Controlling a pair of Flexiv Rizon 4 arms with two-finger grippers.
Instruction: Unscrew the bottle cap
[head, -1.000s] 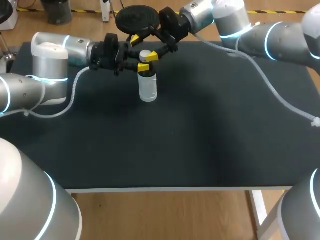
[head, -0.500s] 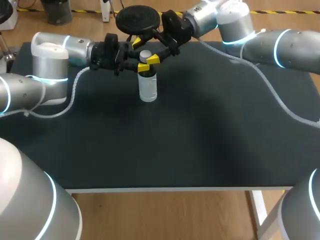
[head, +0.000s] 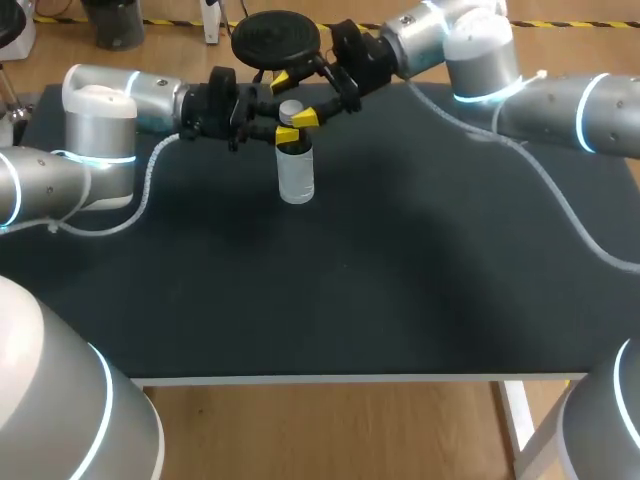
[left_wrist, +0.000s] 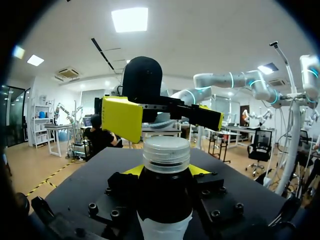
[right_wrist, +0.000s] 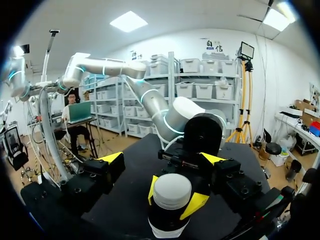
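Observation:
A black bottle (head: 296, 175) with a pale cap (head: 291, 108) stands upright at the table's back middle. My left gripper (head: 288, 133) comes in from the left and is shut on the bottle's neck just under the cap. In the left wrist view the bottle (left_wrist: 165, 200) and cap (left_wrist: 166, 154) fill the space between its fingers (left_wrist: 131, 170). My right gripper (head: 295, 97) hangs at the cap from the back right, open, one yellow tip on each side and clear of it. In the right wrist view the cap (right_wrist: 171, 190) lies ahead of the right gripper (right_wrist: 161, 159).
A black mat (head: 400, 260) covers the table. A white cable (head: 545, 185) from my right arm trails across its right side. Another cable (head: 150, 180) loops beside my left arm.
My right arm's wrist and forearm have swung a little to the right and front while its open gripper stayed at the cap. The left gripper and the bottle have not moved.

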